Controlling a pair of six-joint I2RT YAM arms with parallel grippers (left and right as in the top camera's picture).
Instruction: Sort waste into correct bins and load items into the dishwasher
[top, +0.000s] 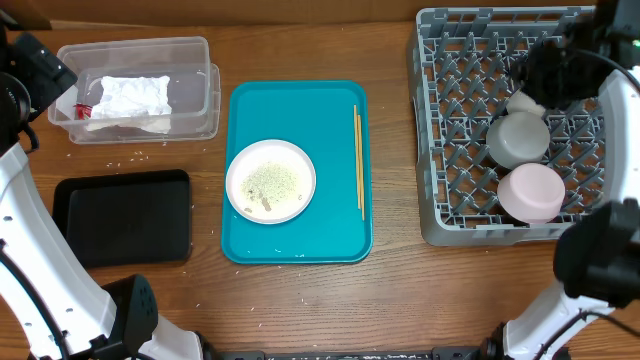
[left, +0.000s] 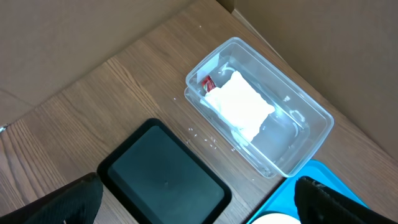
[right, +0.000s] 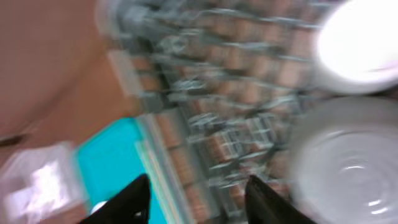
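The white-pink plate (top: 271, 180) with rice grains lies on the teal tray (top: 340, 230); wooden chopsticks (top: 358, 160) lie beside it. The clear tub (top: 205, 85) holds the white napkin (top: 130, 98) and red wrapper (top: 84, 110); they also show in the left wrist view (left: 239, 102). The black tray (top: 125, 215) stands below the tub. The grey dish rack (top: 450, 150) holds the grey bowl (top: 518, 138), pinkish bowl (top: 532, 192) and white cup (top: 522, 101). My left gripper (left: 199, 205) is open, high over the black tray (left: 165, 177). My right gripper (right: 199, 199) is open above the rack (right: 217, 112); that view is blurred.
Loose rice grains (top: 125, 158) lie on the wood between the tub and the black tray. A cardboard wall rises behind the tub (left: 323, 56). The rack stands at the table's right side.
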